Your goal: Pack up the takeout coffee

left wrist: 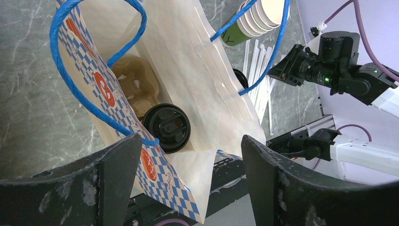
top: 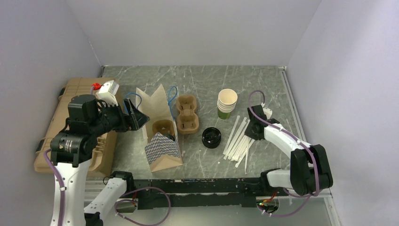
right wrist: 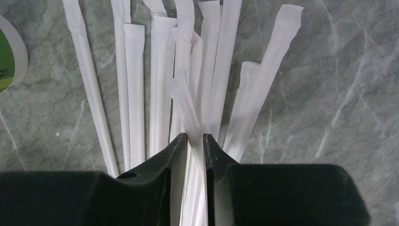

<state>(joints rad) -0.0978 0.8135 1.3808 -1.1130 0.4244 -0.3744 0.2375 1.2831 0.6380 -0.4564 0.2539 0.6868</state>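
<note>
Grey marbled desk [top: 207, 80]: coffee [left wrist: 167, 128] sits lidded in the bag [left wrist: 197, 70], left fingers [left wrist: 117, 162] spread empty above, right fingers [right wrist: 164, 162] pinch a wrapped straw [right wrist: 186, 106], so lifting it clear looks next.

No wording is reading clearly anywhere. The bag [left wrist: 101, 89] is showing round red badges with a white mark inside, too skewed to make out. The green cup base [right wrist: 4, 61] is carrying tiny dark print, too small to read. The coffee lid [left wrist: 167, 128] is showing raised marks, all illegible.
</note>
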